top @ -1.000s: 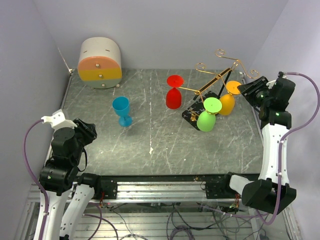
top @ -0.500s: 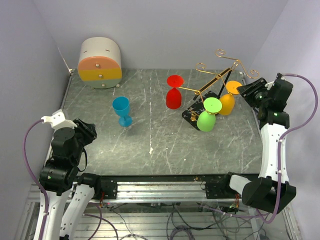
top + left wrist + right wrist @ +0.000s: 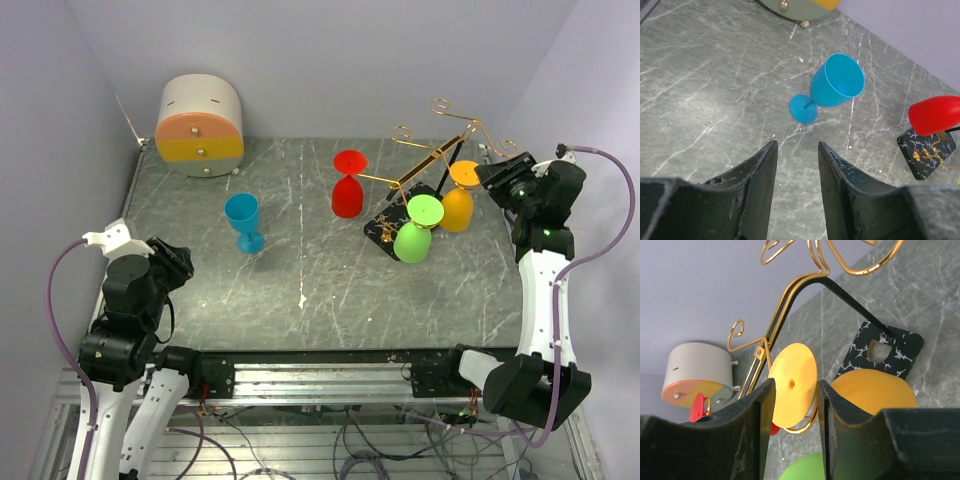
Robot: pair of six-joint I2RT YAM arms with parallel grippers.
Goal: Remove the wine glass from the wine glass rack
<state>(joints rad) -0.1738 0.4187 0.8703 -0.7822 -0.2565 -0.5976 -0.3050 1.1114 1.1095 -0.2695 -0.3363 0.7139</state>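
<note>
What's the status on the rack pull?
Right claw open, at the foot of the orange wine glass, hanging on the wine glass rack. Left claw open, empty. Green wine glass hangs close beside the orange one.

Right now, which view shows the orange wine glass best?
Right wrist: the orange wine glass is close up, foot disc in the wine glass rack. Top external shows it small, hanging upside down beside the green glass. Left wrist misses it.

The left arm [image 3: 130, 310] and right arm [image 3: 545, 270] are white links between bulky black joint housings, each trailing a looping mauve-grey cable [image 3: 48, 300]. The left claw [image 3: 796, 150] and right claw [image 3: 795, 385] have thick matte-black fingers [image 3: 755, 190], scuffed pale along their edges.
</note>
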